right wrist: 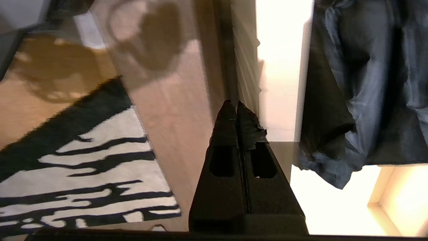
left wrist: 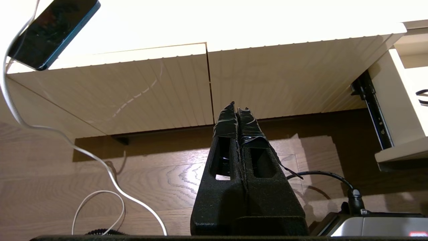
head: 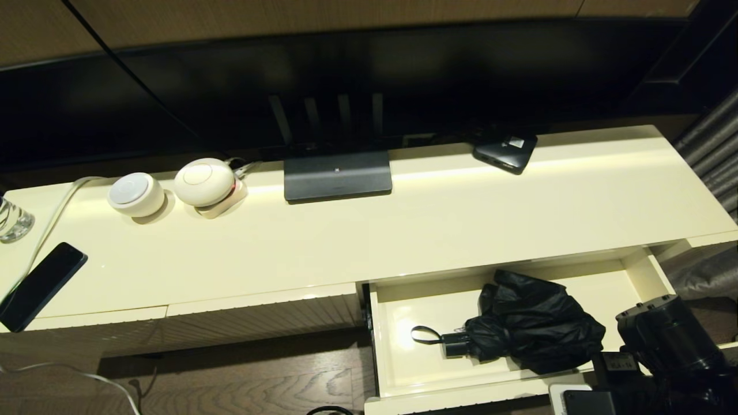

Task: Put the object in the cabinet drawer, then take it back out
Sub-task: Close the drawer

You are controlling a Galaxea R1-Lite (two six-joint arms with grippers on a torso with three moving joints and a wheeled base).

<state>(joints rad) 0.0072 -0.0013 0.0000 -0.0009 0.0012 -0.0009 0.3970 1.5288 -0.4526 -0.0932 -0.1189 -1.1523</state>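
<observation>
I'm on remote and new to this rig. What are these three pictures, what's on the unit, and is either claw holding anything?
The machine is a two-armed robot. The wide picture comes from its head, looking down at a cream cabinet under a TV. The other two come from cameras on each wrist, looking along the fingers.

On top lie a phone, two round white devices, a glass and a small black box. The drawer is pulled open, and the folded black umbrella lies inside it.

Nothing is held. The left gripper is shut and empty, down in front of the closed ribbed panels. The right gripper is shut and empty too, beside the drawer's front, apart from the umbrella.
</observation>
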